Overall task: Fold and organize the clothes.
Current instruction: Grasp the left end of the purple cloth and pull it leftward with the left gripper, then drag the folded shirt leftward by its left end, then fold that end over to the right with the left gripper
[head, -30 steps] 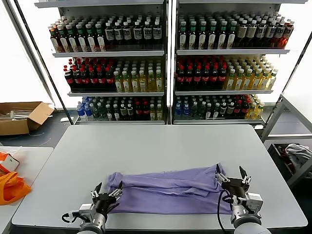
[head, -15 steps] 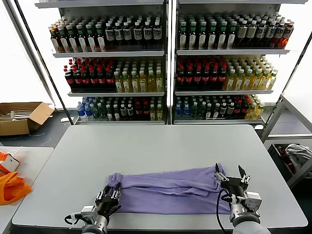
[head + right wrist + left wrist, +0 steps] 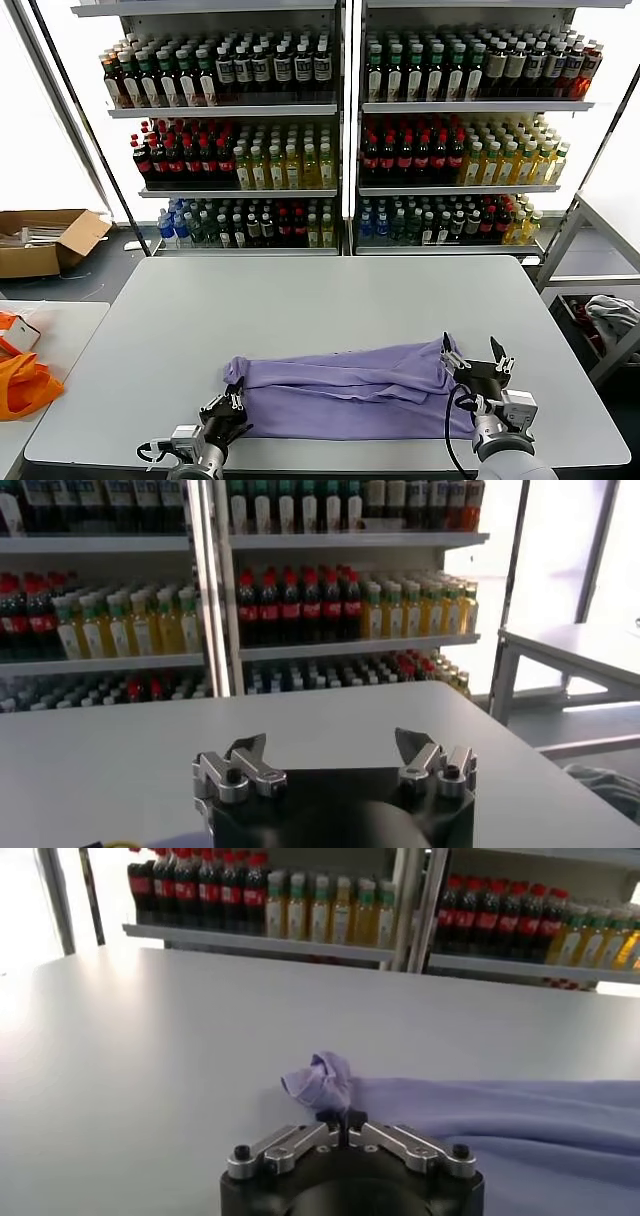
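Lavender T-shirt (image 3: 345, 395) spread as a long, rumpled band across the near part of the grey table (image 3: 330, 300), running left to right, plain side up, no print visible. Left end bunched into a small knot of cloth (image 3: 320, 1078), right end wider and reaching toward the near right edge.

Left gripper (image 3: 226, 418) low at the bunched left end of the shirt, jaws brought together to a narrow point. From the left wrist view, fingertips (image 3: 342, 1118) meeting just at the near side of the bunched cloth; cannot tell whether any fabric is actually pinched between them.

Right gripper (image 3: 471, 362) at the shirt's right end, raised slightly over the cloth edge, jaws spread wide. From the right wrist view, both fingers (image 3: 247, 752) well apart with nothing between them, only bare table beyond.

Beyond the table, two shelving units (image 3: 345, 120) stocked with rows of bottled drinks: dark, red-capped, yellow and green. Cardboard box (image 3: 45, 240) on the floor far left. Orange bag (image 3: 22, 385) on a second, lower surface at the left edge. Grey-white cloth bundle (image 3: 612, 315) on a metal rack to the right.
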You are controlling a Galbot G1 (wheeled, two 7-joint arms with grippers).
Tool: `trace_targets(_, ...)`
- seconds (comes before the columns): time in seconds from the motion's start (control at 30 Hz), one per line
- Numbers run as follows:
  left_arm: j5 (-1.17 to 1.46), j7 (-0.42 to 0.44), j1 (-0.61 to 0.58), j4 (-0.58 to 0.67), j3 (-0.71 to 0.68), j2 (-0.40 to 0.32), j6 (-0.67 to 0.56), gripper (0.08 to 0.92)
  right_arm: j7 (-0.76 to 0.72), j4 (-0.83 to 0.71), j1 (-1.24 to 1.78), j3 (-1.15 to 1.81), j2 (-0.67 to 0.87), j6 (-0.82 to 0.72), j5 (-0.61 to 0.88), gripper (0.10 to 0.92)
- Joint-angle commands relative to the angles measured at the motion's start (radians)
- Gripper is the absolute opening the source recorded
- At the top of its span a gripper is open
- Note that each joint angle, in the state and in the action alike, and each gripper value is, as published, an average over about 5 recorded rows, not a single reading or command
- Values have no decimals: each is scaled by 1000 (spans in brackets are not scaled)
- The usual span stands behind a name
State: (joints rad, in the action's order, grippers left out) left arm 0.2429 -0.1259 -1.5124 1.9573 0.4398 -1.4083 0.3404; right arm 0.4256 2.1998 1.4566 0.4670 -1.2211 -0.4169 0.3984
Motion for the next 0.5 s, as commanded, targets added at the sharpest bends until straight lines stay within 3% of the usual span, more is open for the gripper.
trace_targets(0.03, -100, -12, -8, 33, 53, 25, -83, 98, 0, -1, -1, 4, 1, -1, 3, 823)
trace_targets(0.27, -86, -6, 25, 51, 250, 115, -101, 98, -1, -2, -10, 19, 6, -2, 18, 823)
trace_targets(0.37, -63, 0, 55, 30, 374, 199, -100, 98, -2, 2, -13, 18, 9, -3, 21, 823)
trace_targets(0.5, -3, 7, 96, -58, 524, 370, -90, 98, -1, 6, -20, 15, 10, -7, 24, 823)
